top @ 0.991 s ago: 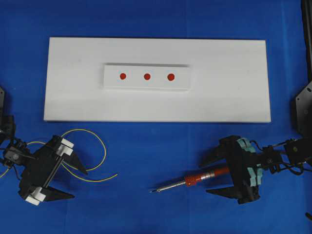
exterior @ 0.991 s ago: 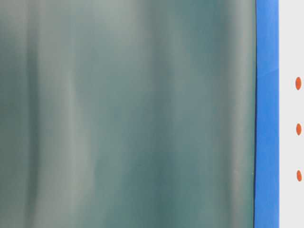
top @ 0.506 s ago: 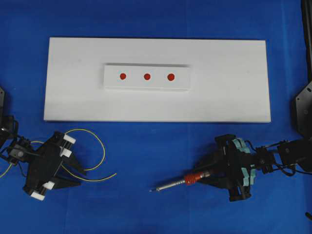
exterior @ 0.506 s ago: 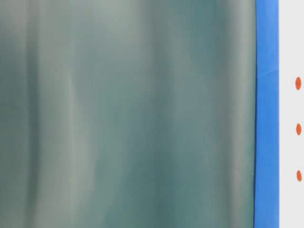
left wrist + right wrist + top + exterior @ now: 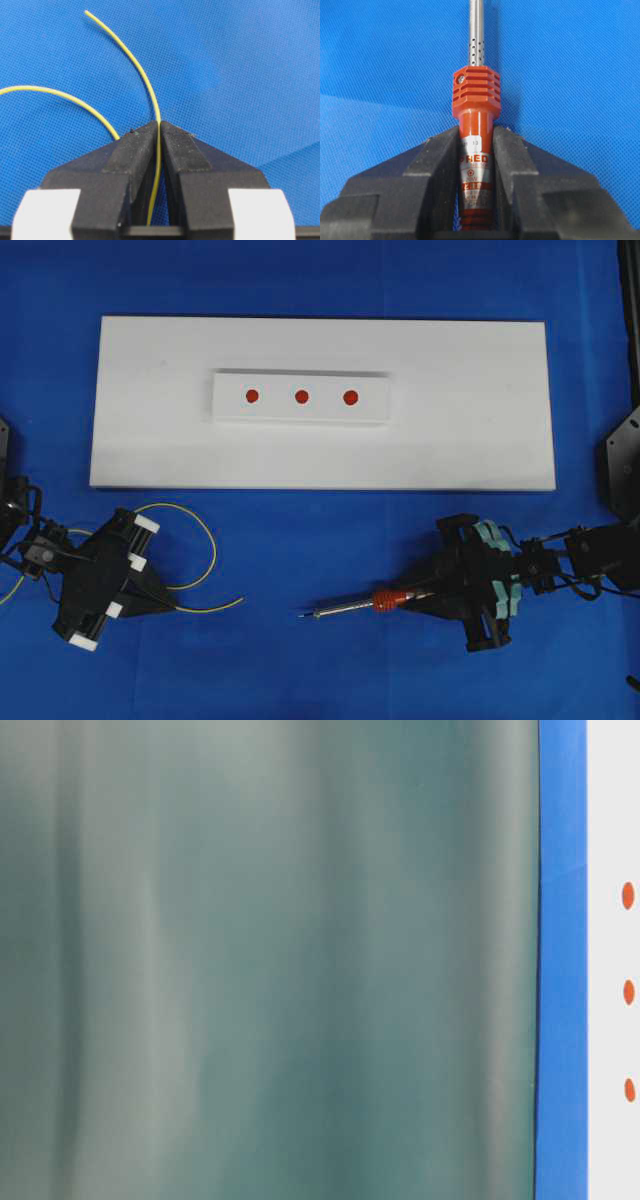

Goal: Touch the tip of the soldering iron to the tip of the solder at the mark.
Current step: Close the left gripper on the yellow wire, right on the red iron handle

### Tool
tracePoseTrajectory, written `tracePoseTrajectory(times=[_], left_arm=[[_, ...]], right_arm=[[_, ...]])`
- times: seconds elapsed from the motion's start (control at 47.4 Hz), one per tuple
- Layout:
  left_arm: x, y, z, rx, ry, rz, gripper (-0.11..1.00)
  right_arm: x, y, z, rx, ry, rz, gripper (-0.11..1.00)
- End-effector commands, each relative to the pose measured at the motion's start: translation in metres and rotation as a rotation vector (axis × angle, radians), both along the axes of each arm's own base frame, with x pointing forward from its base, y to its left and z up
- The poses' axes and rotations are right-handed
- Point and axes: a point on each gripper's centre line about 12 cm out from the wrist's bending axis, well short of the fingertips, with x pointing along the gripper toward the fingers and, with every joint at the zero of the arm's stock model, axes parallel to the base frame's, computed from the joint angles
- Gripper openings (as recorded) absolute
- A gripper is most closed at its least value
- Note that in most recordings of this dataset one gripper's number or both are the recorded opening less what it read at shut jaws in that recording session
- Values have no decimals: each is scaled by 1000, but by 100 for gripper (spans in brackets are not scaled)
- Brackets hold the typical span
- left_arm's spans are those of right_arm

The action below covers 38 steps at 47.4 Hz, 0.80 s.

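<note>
Gripping solder (image 5: 150, 90) lower left, your left gripper (image 5: 159, 125) jaws pinch near free end for aim; right gripper (image 5: 476, 137) jaws clamp soldering iron (image 5: 365, 606) handle, tip left free.

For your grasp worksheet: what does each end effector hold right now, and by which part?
The left end effector pinches the solder partway along, its free end sticking out ahead. The right end effector clamps the soldering iron by its red-orange handle.

Both tools, open a second ago, have closed: the left tool (image 5: 159, 131) now pinches the solder (image 5: 145, 85), the right tool (image 5: 476, 137) clamps the soldering iron (image 5: 476, 100) by its handle
</note>
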Motion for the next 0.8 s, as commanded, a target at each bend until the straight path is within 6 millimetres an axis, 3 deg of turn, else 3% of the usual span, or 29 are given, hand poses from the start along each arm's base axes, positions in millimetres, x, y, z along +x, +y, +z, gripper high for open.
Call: tracePoseTrajectory(times=[0.0,0.232,0.527,0.78], left_arm=[[7,-3,15,-26,-33,6,3],[16,-5,45,-26,18,30,3],[22,-8,107,-12,61,33,3],[18,-6,120,-4,88,35,3]], right_arm=[[4,3,18,30,-13,1,6],[3,4,57,75,88,20,6],[0,0,113,103,154,67,6],[2,-5,129,90,177,82,6]])
